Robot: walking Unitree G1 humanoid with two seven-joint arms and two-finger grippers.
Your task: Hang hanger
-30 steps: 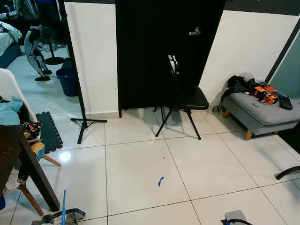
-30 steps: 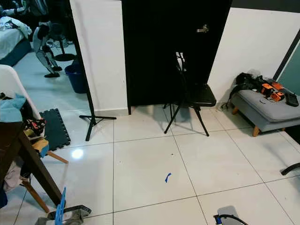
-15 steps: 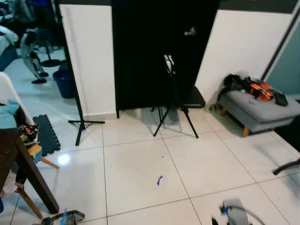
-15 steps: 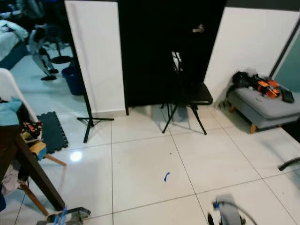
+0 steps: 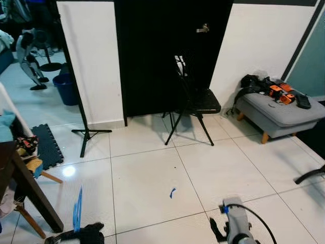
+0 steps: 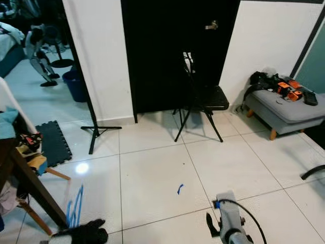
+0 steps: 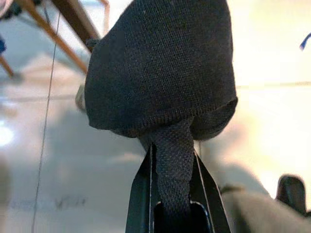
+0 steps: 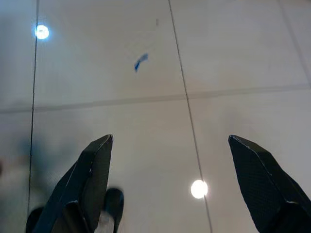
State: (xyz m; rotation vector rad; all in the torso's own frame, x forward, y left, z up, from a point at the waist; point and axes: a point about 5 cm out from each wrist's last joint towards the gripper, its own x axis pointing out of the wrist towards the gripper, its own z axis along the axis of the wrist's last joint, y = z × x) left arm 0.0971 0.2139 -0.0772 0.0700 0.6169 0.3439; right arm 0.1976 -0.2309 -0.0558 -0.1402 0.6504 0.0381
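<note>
The pale glossy tiled floor point(image 5: 147, 173) mirrors lamps as bright spots. The dark knitted cloth point(image 7: 160, 68) has a fine ribbed weave, matt and soft. The grey upholstered bench point(image 5: 282, 114) looks matt fabric on slim wooden legs. The black folding chair point(image 5: 195, 104) has thin dull metal legs.

Left gripper point(image 7: 172, 160) low at lower left of head views, fingers point(image 7: 141, 194) pinched together on black knit fabric point(image 7: 160, 68) that bunches out past the tips. Right arm point(image 5: 234, 226) raised at lower right, silver wrist with black cable looped over it. Right gripper point(image 8: 170, 182) pointing down, fingers point(image 8: 95, 177) spread wide apart, nothing between them.
</note>
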